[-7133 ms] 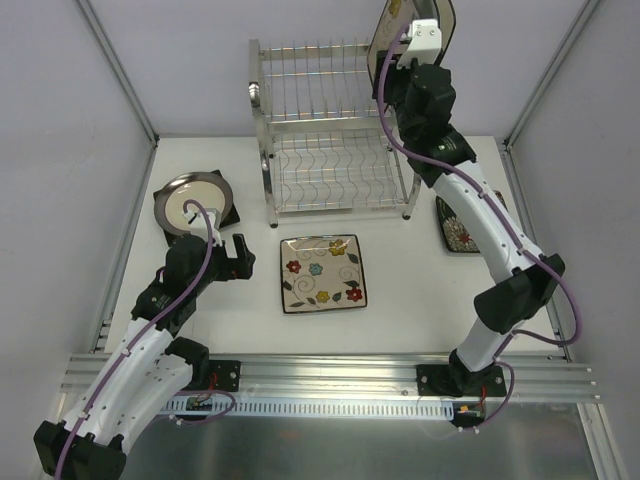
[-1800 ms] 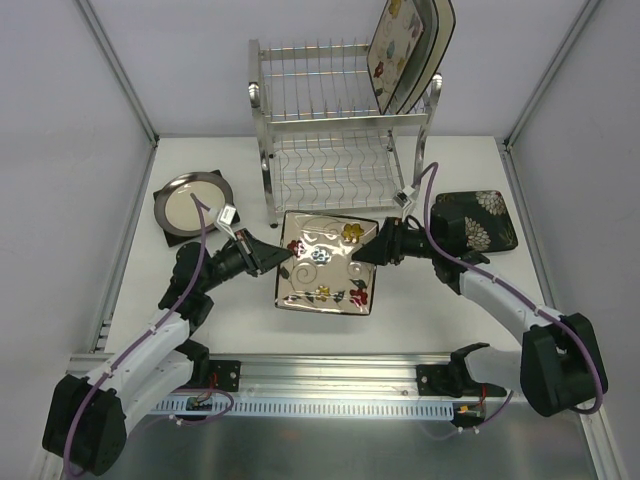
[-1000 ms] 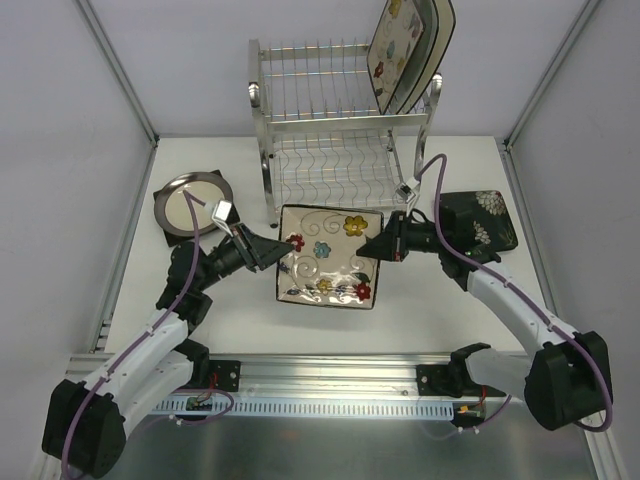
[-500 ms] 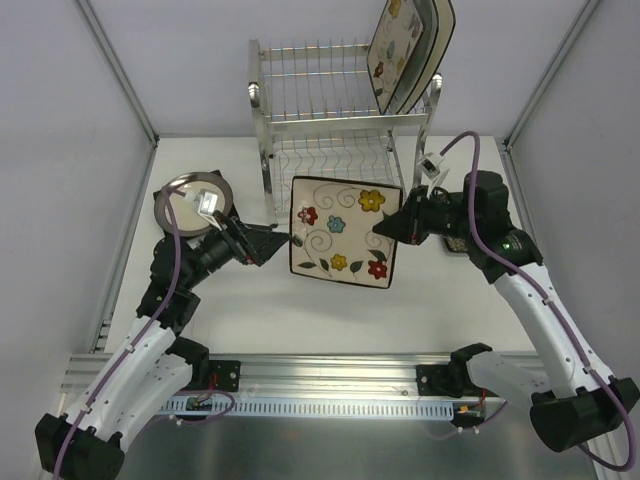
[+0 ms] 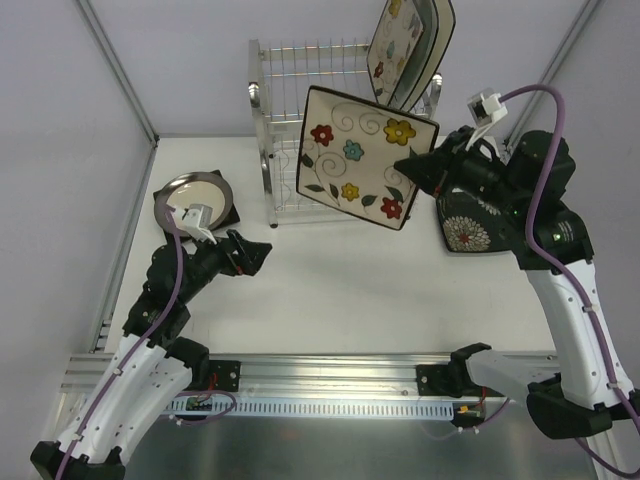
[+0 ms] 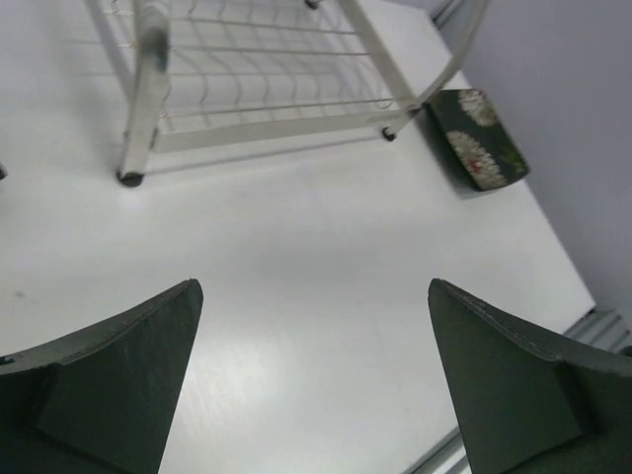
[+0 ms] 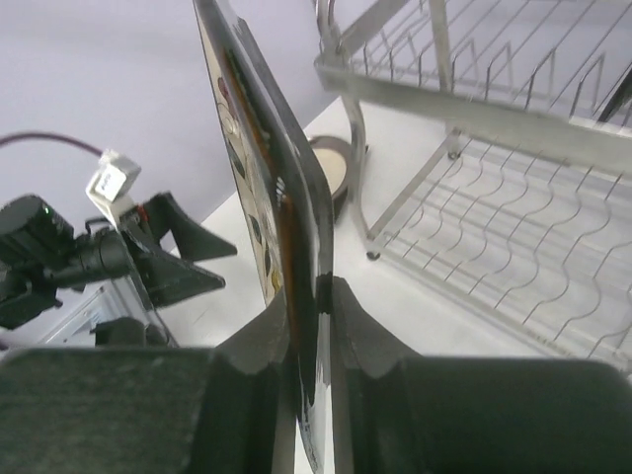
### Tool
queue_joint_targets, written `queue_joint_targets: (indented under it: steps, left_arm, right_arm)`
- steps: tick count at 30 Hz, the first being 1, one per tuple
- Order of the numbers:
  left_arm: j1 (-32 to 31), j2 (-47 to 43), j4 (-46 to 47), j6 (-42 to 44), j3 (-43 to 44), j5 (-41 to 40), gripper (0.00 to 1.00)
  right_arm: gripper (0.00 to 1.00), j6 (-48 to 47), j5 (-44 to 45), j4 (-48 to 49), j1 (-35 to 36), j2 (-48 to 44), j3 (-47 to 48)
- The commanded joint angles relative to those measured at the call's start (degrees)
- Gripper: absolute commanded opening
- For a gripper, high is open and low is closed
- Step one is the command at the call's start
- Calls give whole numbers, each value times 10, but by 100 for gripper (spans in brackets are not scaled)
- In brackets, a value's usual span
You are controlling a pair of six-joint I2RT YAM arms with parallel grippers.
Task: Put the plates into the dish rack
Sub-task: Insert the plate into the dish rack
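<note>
A: Right claw (image 5: 405, 166), seen from above?
B: Clenched on the square cream plate with colourful flowers (image 5: 358, 158), held up, tilted, before the shiny two-tier wire dish rack (image 5: 290, 110). Left claw (image 5: 258, 256) is spread wide, holding nothing, over the white desk (image 5: 340, 280).
A: Left wrist view?
B: Wide apart, desk in between. A dark flowered square plate (image 6: 479, 148) lies beyond.
A: Right wrist?
B: It pinches the plate's dark rim, plate seen edge-on.
</note>
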Motion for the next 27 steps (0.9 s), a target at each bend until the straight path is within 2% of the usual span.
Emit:
queue_joint_targets:
  steps: [1,4,10,19,27]
  left_arm:
    - [-3,-1,-89,56,24,-85,99]
    - [-3,15,-124,73,24,-119,99]
    - [-4,41,-137,92,7,-145,99]
    - [-4,103,-135,104,9,-153,99]
    - [3,114,-136,105,13,-165,99]
  right_arm:
    - [1,16,40,181,1,20,99]
    - [1,12,75,208,5,46,136]
    - [1,-6,174,246,26,99,198]
    - [1,-98,295,337,70,166,268]
    - [1,-140,428,398,96,224,317]
